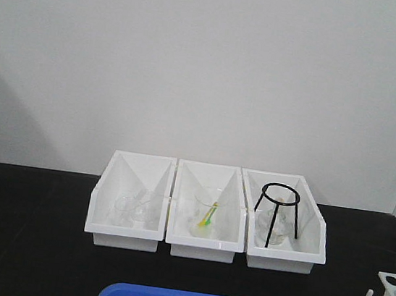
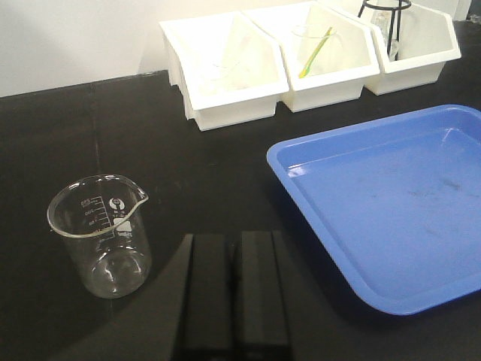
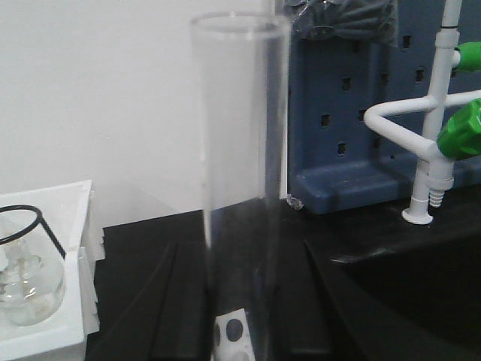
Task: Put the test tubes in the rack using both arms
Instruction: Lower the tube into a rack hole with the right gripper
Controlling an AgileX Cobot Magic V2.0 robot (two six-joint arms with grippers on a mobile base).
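Holding test tube (image 3: 239, 173) upright over rack (image 3: 228, 332) aims it straight down; your right gripper (image 3: 240, 308) clamps it, left gripper (image 2: 234, 301) closed, empty.

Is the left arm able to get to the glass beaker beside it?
Probably yes. The beaker stands upright on the black table, close beside the left tool, with nothing between them. The tool looks shut, so it would need opening first.

Clear test tube (image 3: 239, 150) upright over rack (image 3: 230, 332)
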